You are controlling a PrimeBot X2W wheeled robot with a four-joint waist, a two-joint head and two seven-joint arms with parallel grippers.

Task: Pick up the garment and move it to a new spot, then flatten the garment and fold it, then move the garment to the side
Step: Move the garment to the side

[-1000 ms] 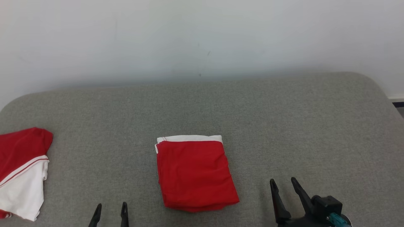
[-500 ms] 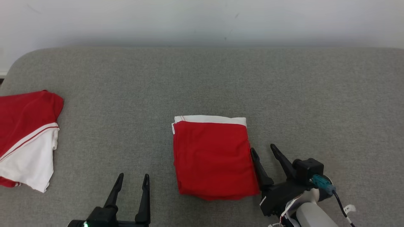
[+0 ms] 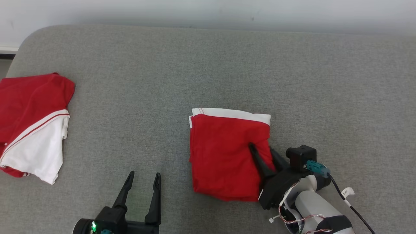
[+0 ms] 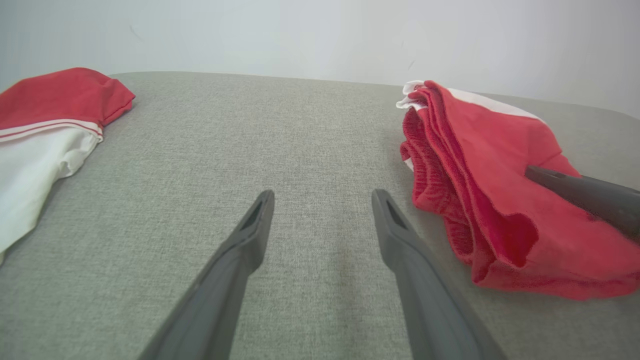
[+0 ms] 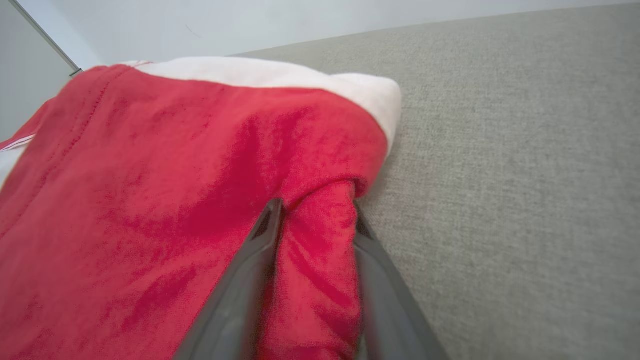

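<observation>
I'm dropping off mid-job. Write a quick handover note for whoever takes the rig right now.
Left gripper: open, empty, above the grey fabric surface.
Right gripper: pinching a ridge of cloth at the right edge of the folded red garment with a white band, which lies mid-surface.
Another red-and-white garment lies at the far left, apart from both grippers.
Done: the garment looks folded.
Left: carry it to the side and release.

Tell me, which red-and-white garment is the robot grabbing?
The folded red-and-white garment in the middle: the right fingers pinch its edge. The rumpled red-and-white garment lies untouched, left.
</observation>
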